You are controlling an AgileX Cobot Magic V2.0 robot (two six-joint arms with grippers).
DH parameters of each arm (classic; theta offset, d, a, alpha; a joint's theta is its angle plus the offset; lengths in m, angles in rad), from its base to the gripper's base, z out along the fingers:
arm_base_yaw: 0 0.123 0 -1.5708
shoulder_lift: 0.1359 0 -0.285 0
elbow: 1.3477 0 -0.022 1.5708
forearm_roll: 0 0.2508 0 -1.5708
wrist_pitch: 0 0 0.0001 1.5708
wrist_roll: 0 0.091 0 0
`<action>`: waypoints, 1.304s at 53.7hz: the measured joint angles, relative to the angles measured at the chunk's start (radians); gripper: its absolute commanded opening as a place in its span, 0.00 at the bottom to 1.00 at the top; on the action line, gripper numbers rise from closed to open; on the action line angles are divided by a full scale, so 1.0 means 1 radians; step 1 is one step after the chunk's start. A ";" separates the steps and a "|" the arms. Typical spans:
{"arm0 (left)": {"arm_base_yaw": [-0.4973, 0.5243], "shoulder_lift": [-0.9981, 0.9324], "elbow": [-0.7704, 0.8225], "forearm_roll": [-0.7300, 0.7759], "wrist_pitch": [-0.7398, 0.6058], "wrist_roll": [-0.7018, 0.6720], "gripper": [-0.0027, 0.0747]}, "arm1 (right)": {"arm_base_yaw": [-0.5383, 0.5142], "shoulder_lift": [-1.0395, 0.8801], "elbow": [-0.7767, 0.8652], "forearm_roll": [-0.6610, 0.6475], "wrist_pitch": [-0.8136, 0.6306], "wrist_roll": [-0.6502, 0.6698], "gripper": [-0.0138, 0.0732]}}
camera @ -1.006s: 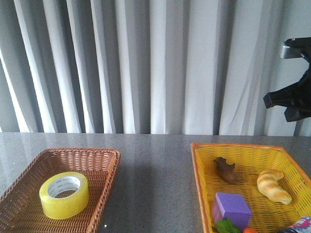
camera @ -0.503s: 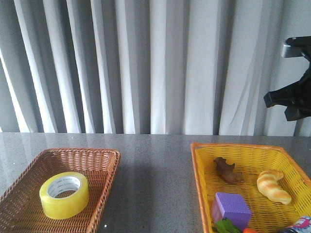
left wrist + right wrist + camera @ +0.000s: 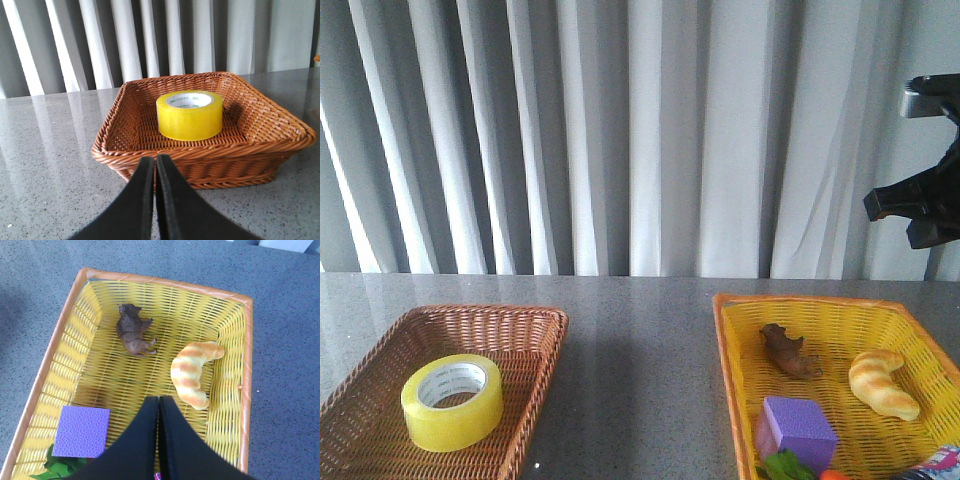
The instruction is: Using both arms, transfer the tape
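The yellow tape roll (image 3: 452,401) lies flat in the brown wicker basket (image 3: 530,345) at the left of the table; it also shows in the left wrist view (image 3: 189,115). My left gripper (image 3: 155,161) is shut and empty, low over the table just outside the brown basket's rim (image 3: 200,152), pointing at the tape. My right gripper (image 3: 158,401) is shut and empty, high above the yellow basket (image 3: 235,365). Part of the right arm (image 3: 920,205) shows at the right edge of the front view.
The yellow basket (image 3: 740,350) at the right holds a brown animal figure (image 3: 787,352), a croissant (image 3: 883,383), a purple cube (image 3: 795,428) and green leaves (image 3: 785,467). Grey table between the baskets. White curtain behind.
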 measured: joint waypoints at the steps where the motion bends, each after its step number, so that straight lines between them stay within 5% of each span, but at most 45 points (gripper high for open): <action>1: 0.000 0.000 0.000 -0.001 -0.003 -0.004 0.03 | 0.000 0.000 0.000 0.000 0.000 0.000 0.15; 31: 0.000 0.000 0.000 0.108 -0.006 -0.212 0.03 | 0.000 0.000 0.000 0.000 0.001 0.000 0.15; 70: 0.000 0.000 0.000 0.111 -0.003 -0.218 0.03 | 0.000 0.000 0.000 0.000 0.001 0.000 0.15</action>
